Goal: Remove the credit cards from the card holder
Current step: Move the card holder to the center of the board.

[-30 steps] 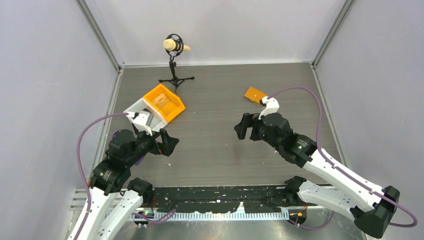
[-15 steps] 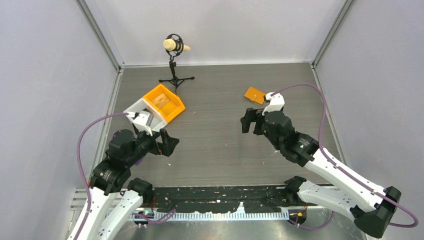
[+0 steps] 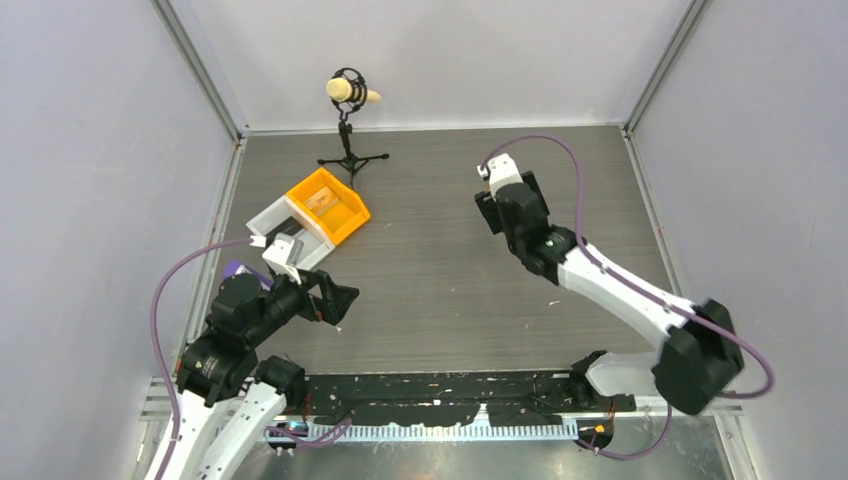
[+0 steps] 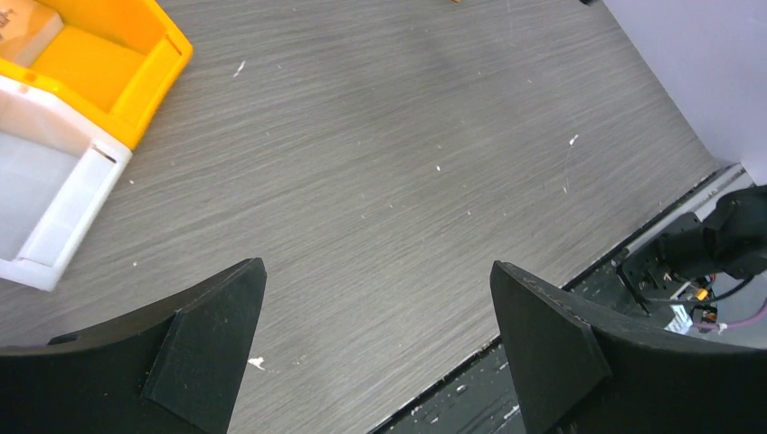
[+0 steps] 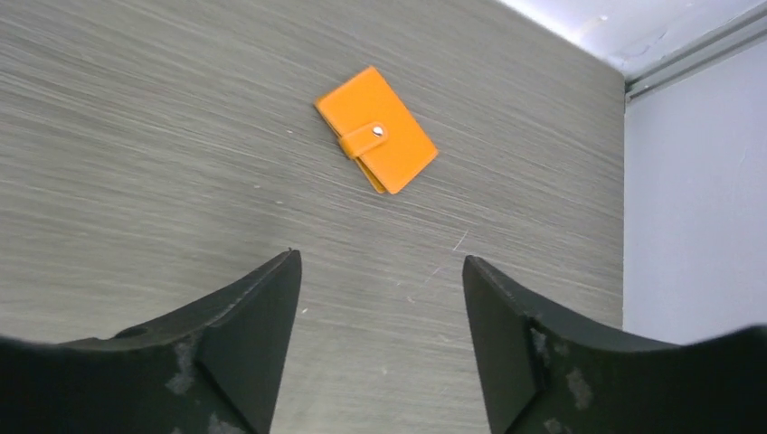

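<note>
found left jaws fully spread, gripping nothing, over bench (image 4: 389, 181); found right jaws parted, gripping nothing, clear of snapped-shut card holder (image 5: 376, 129) lying flat on bench.

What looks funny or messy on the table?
Nothing is broken or spilled. The card holder lies flat on the table, snapped shut and a bit slanted. A few white specks are scattered on the tabletop.

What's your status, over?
Left gripper open, empty. Right gripper open, short of holder. It lies snapped shut on table, untouched. Nothing between.
</note>
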Robot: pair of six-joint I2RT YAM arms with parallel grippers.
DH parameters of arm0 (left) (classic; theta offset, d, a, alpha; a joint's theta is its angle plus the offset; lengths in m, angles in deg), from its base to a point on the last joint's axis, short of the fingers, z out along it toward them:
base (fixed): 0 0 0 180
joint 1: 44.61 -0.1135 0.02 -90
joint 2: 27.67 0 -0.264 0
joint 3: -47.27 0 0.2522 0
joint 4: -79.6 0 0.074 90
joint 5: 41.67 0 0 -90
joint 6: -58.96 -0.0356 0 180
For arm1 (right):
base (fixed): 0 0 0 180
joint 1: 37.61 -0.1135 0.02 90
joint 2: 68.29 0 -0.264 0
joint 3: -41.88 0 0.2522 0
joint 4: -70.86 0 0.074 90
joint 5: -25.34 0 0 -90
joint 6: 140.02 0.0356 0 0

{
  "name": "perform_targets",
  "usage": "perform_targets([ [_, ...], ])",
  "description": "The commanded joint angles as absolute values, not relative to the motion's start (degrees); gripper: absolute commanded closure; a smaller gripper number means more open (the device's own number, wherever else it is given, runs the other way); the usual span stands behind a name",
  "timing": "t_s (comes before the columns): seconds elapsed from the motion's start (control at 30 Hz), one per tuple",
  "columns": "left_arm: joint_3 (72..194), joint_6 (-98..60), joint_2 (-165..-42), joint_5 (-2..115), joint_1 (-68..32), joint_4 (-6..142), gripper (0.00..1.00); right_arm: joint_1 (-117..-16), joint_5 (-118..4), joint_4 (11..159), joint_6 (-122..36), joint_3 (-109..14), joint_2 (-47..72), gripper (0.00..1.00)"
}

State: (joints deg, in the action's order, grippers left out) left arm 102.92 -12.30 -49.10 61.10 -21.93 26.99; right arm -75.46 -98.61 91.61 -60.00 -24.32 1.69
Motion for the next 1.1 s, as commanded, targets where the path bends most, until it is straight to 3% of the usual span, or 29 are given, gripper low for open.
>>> perform_targets([
  [0.0, 100.97, -10.74, -44.95, 64.05, -22.15, 26.28, 0.00, -68.63, -92.52, 90.17, -66.55, -32.39, 11.73, 0.34],
  [0.13, 100.82, -10.91, -43.93, 63.58, -22.11, 26.16, 0.00, -64.26, -91.32, 92.66, -70.27, -37.74, 20.74, 0.42],
  [0.33, 100.45, -10.17, -44.21, 65.11, -22.09, 27.24, 0.00, -59.68, -87.19, 91.90, -76.24, -41.84, 30.50, 0.42],
  [0.7, 100.40, -10.12, -43.99, 63.99, -22.11, 27.03, 0.00, -54.70, -73.60, 103.95, -76.45, -56.60, 43.85, 0.14],
  [0.93, 100.39, -10.17, -44.92, 63.62, -22.11, 27.19, 0.00, -52.08, -67.98, 110.00, -74.81, -65.05, 50.55, 0.02],
  [1.07, 100.48, -10.12, -45.71, 63.67, -22.10, 27.32, 0.00, -51.16, -64.55, 112.23, -73.95, -69.52, 53.88, 0.02],
])
